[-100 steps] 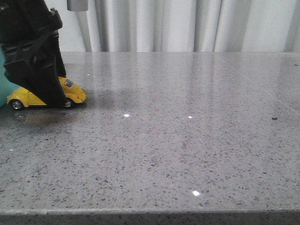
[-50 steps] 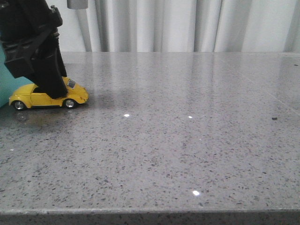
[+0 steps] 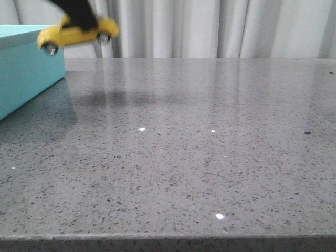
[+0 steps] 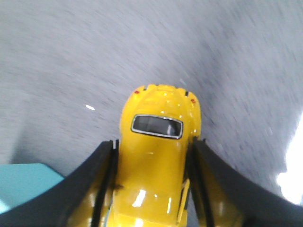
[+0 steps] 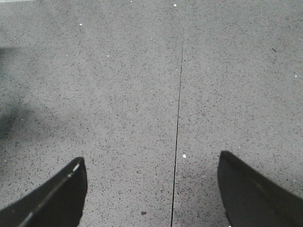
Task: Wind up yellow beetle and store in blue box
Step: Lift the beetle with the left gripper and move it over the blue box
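Observation:
The yellow beetle (image 3: 79,34) hangs in the air at the top left, tilted nose-down, level with the lid of the blue box (image 3: 26,68) and just beside its far right corner. My left gripper (image 3: 80,21) is shut on the car's roof; only its black fingers show at the top edge. In the left wrist view the beetle (image 4: 158,156) sits between the left gripper's (image 4: 154,142) two fingers, rear window showing, with a corner of the blue box (image 4: 23,184) below. My right gripper (image 5: 151,160) is open and empty over the bare tabletop.
The grey speckled table (image 3: 199,147) stretches to the right, with a thin seam (image 5: 179,109) running under my right gripper. A white curtain (image 3: 210,26) hangs behind the table. A small dark speck (image 3: 307,133) lies at the far right.
My left gripper has lifted the beetle off the table, from beside the box's base up to the height of its lid. The right arm shows no change.

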Controlling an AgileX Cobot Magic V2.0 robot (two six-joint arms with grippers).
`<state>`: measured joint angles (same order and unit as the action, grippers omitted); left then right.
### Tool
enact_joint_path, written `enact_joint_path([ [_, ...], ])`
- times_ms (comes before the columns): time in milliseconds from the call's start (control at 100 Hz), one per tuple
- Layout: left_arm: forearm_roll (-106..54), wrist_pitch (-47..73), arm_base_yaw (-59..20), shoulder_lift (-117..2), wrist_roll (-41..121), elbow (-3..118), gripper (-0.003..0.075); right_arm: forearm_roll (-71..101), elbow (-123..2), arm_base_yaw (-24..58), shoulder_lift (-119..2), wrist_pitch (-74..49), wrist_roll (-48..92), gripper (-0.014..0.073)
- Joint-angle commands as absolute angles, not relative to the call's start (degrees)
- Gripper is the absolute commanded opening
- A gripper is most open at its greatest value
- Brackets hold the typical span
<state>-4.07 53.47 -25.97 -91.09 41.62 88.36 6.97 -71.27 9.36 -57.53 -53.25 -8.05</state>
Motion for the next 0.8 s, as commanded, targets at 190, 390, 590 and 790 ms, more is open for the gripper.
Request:
enact_joint_path([
  [190, 0.0, 56.5, -22.2, -88.4, 19.1, 102.8, 0.0167, 7.3, -72.7, 9.3, -56.5, -49.0, -7.4, 0.057],
  [390, 4.0, 63.5, -14.1, -88.4, 7.9, 104.3, 0.0167, 7.3, -72.7, 9.3, -56.5, -49.0, -7.4, 0.057],
  [590, 4.0, 67.1, -5.9, -88.4, 5.3, 104.1, 0.0167, 7.3, -72.7, 9.3, -56.5, -48.9, -7.4, 0.057],
  [790, 4.0, 68.9, -0.9, -89.4, 3.5, 102.2, 0.0167, 7.3, -72.7, 9.3, -56.5, -48.6, -7.4, 0.057],
])
